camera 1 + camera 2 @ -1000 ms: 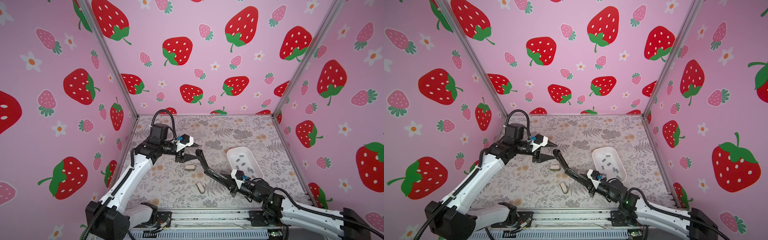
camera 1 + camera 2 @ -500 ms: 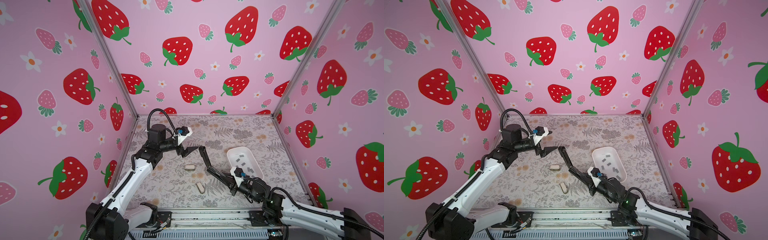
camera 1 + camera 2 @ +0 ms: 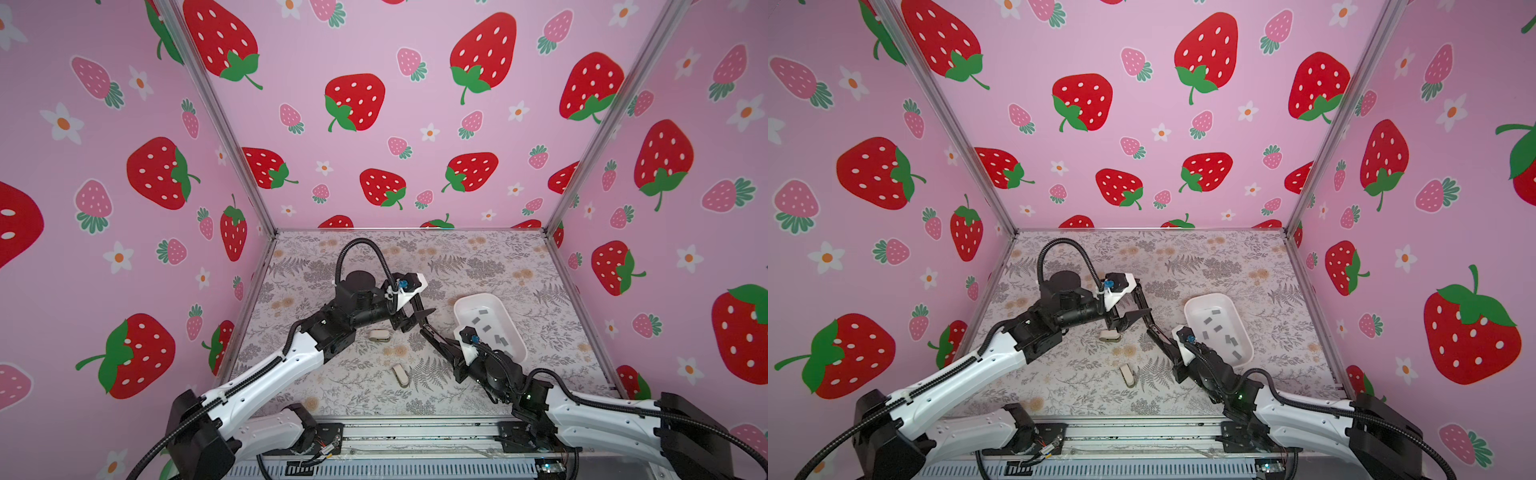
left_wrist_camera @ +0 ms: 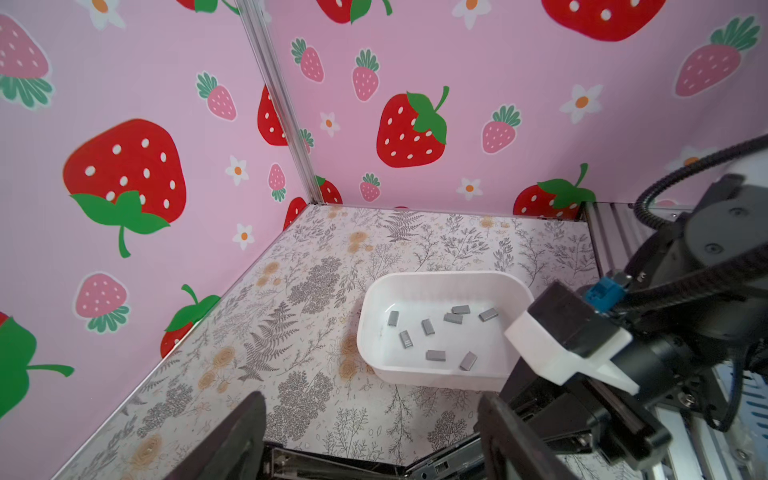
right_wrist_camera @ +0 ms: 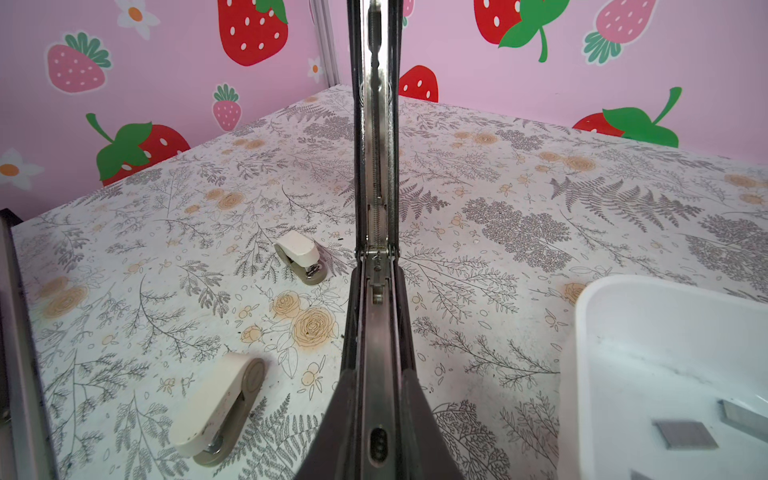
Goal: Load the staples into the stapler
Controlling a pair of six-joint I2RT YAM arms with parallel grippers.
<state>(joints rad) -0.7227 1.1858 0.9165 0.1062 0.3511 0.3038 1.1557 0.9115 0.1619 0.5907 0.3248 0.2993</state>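
Two small beige staplers point(image 5: 220, 407), rounded plastic with grey bases, lie apart on the floral-printed table point(image 5: 498, 187), one of them nearest the robot's base. Just beyond it the right tool point(image 5: 376, 299) is clamped tight on the base of a long black-and-steel stapler point(image 5: 374, 145). The stapler is hinged wide open, with its long axis running diagonally away toward the left rear. Its upper arm is raised, and the bright channel and its coil spring are bared. The left tool point(image 4: 370, 403) stands wide open astride that raised arm, gripping nothing that can be made out. Just to the right of the right tool, a glossy white tray point(image 4: 415, 276) with rounded corners holds the staples point(image 4: 453, 318). They are short, flat grey metal strips, eight showing in the left wrist view. The strips lie loose, pointing every way, clear of both tools. Pink strawberry-print walls point(image 3: 374, 41) close the rear.
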